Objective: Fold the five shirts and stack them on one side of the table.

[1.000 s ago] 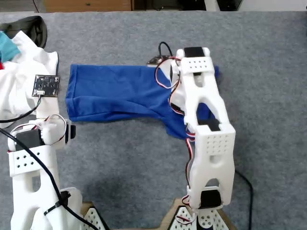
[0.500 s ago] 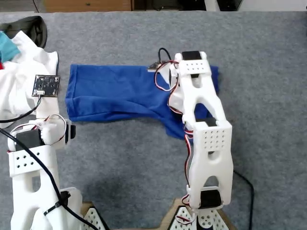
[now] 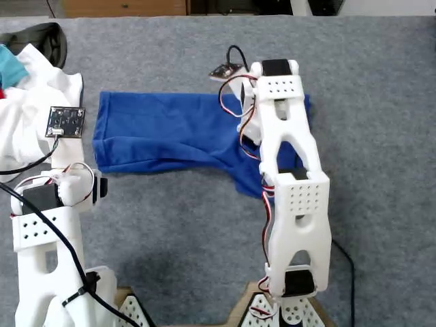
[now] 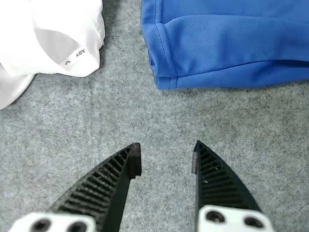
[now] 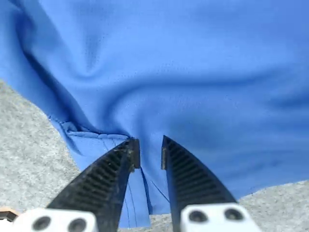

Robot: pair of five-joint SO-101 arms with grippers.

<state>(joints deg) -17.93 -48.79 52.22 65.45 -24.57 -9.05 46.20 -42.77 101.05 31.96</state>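
Observation:
A blue shirt [image 3: 163,129] lies spread across the middle of the grey table, with a fold along its near edge. My right arm [image 3: 289,136] stretches over its right part. The right gripper [image 5: 147,147] hovers just above the blue shirt [image 5: 193,72] by a hem, its fingers a narrow gap apart with cloth showing flat beneath. My left gripper [image 4: 166,157] is open over bare carpet, short of the blue shirt's corner [image 4: 231,43] and a white shirt [image 4: 48,38]. A heap of white shirts [image 3: 27,102] sits at the far left.
On the heap at the back left lie a teal garment [image 3: 8,65] and a dark one [image 3: 48,37]. The left arm [image 3: 48,218] stands at the near left. Grey carpet [image 3: 381,102] lies bare on the right and in front.
The right arm rose slightly and shifted a little over the blue shirt. The shirt and the left arm have not visibly moved.

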